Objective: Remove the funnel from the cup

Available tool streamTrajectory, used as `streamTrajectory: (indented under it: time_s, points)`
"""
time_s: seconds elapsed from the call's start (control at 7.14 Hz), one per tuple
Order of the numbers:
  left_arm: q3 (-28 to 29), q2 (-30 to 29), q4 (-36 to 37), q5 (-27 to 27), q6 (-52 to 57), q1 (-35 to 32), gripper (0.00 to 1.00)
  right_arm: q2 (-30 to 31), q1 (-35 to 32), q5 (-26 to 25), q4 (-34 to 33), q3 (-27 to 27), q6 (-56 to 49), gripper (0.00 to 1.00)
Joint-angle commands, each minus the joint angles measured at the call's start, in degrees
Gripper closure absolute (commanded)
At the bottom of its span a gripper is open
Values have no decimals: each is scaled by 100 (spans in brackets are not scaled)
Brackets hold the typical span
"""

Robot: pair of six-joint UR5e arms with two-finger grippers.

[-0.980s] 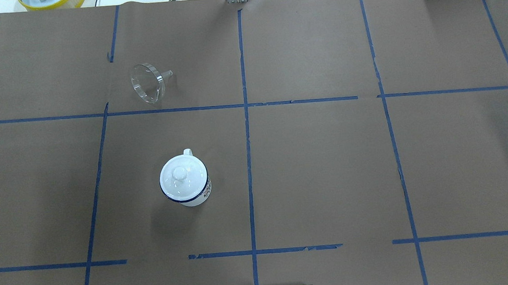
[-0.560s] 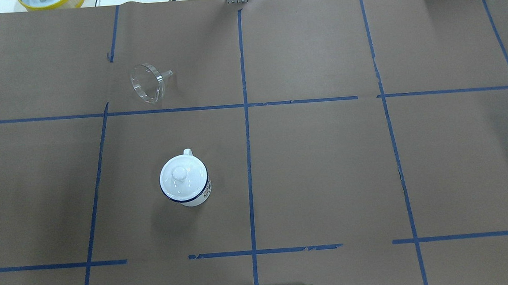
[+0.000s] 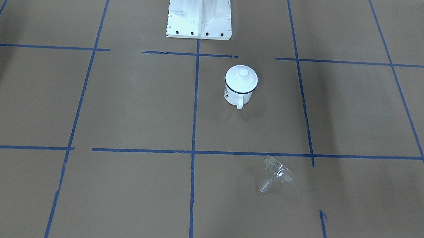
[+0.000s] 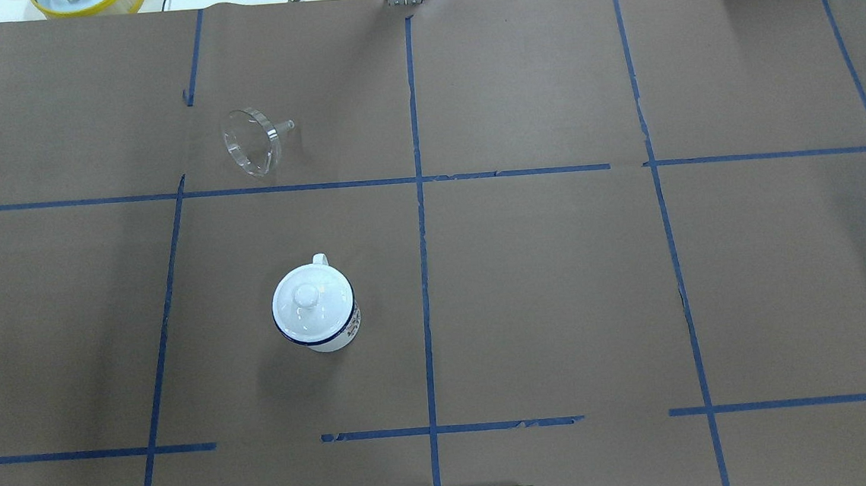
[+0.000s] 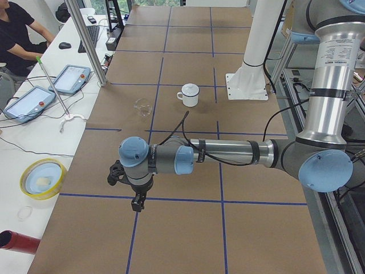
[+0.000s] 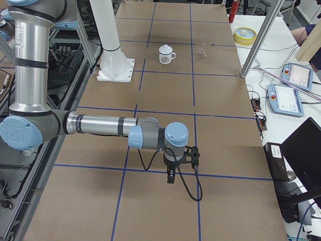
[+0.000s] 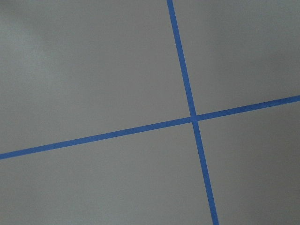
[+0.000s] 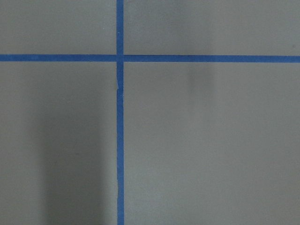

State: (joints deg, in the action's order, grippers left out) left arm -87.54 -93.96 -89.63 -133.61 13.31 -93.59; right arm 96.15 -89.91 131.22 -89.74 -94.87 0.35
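Observation:
The clear funnel (image 4: pixel 251 141) lies on its side on the brown paper, spout to the right, apart from the cup; it also shows in the front view (image 3: pixel 276 172). The white cup (image 4: pixel 346 328) with a dark blue rim stands upright nearer the robot, with a white knobbed lid (image 4: pixel 307 301) on top; in the front view the cup (image 3: pixel 235 94) has its handle towards the camera. My left gripper (image 5: pixel 137 202) and right gripper (image 6: pixel 170 176) hang over the table's far ends, well away from both. Both are wide open.
The white robot base (image 3: pixel 200 11) stands at the table's near-robot edge. A yellow bowl (image 4: pixel 88 0) sits beyond the far left edge. Tablets (image 5: pixel 28 103) and a seated person are on a side bench. Blue tape lines (image 4: pixel 421 236) cross the paper.

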Motion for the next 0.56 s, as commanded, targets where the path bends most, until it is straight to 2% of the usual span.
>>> streamTrajectory:
  time_s: [0.0,0.28,0.42]
  points:
    - [-87,0,24,-42,-12,-1,0,0,0,0,0,-5,0,0]
    - [-114,-17,42,-51,-239,-1,0,0,0,0,0,-5,0,0]
    - [-236,-35,7,-34,-806,-1,0,0,0,0,0,3,0,0]
